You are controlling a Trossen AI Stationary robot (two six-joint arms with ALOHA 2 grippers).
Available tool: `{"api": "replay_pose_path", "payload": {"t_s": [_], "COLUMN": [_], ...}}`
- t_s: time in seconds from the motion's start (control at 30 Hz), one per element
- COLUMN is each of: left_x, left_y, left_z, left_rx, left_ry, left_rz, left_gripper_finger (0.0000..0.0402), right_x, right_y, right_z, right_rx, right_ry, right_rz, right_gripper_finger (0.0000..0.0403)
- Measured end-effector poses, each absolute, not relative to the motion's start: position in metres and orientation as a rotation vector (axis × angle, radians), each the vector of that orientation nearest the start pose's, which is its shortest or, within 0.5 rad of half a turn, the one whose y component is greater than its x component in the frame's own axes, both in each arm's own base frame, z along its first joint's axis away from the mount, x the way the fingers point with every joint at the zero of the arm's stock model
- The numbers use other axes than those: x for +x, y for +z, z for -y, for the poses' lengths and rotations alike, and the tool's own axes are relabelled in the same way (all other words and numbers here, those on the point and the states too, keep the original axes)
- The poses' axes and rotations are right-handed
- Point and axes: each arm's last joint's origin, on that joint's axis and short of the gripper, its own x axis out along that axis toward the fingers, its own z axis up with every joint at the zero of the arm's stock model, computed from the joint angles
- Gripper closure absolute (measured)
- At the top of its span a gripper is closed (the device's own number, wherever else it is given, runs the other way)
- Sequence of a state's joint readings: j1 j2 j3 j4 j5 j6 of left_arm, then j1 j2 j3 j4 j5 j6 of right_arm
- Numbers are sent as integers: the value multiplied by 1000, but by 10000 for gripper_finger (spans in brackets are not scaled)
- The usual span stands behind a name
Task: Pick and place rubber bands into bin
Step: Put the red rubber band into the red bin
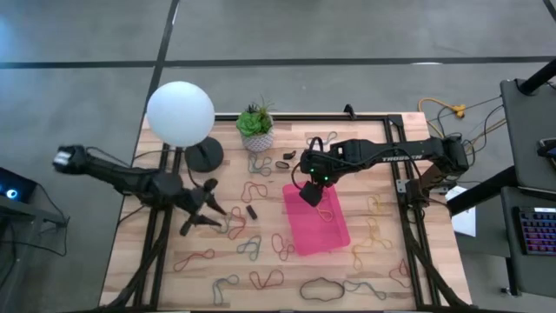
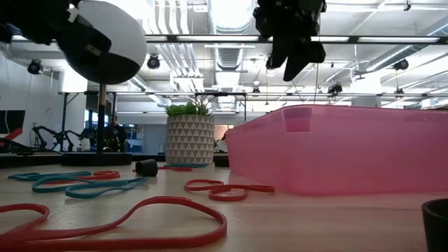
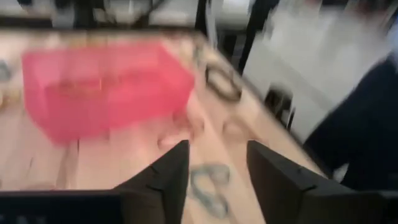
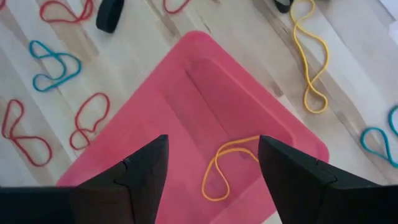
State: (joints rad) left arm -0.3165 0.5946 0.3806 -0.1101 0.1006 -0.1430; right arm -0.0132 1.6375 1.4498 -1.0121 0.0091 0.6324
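Observation:
The pink bin [image 1: 320, 228] lies right of the table's middle; it also shows in the low view [image 2: 350, 150] and the left wrist view [image 3: 106, 87]. One yellow rubber band [image 4: 225, 167] lies on the bin's floor. Many more rubber bands lie scattered on the wood: red [image 1: 193, 258], yellow [image 1: 376, 233], red [image 2: 140, 217] and teal [image 2: 84, 183]. My right gripper [image 4: 211, 180] is open and hovers above the bin's far left corner [image 1: 311, 193], with the yellow band below its fingers. My left gripper [image 1: 207, 217] is open, well above the table left of the bin, above a bluish band [image 3: 208, 183].
A white globe lamp [image 1: 180, 113] and a potted plant [image 1: 257, 130] stand at the table's far side. Small black pieces [image 1: 252, 211] [image 1: 284, 157] lie among the bands. Yellow and black cables [image 1: 447, 109] run past the far right corner. A black frame edges the table.

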Motion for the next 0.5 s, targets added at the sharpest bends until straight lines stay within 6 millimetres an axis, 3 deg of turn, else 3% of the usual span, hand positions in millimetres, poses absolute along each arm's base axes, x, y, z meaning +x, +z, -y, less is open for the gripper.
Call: {"api": "replay_pose_path", "payload": {"t_s": [0.23, 0.5], "left_x": [125, 111], "left_y": [237, 215], "left_z": [80, 129], "left_rx": [-58, -163], "left_ry": [-388, -430], "left_rz": [-672, -922], "left_gripper_finger": [327, 371], "right_x": [324, 324], "right_y": [290, 290], "right_z": [8, 12], "right_rx": [450, 404], "right_ry": [-438, -427], "right_rz": [-1139, -1143], "right_gripper_finger": [170, 172]}}
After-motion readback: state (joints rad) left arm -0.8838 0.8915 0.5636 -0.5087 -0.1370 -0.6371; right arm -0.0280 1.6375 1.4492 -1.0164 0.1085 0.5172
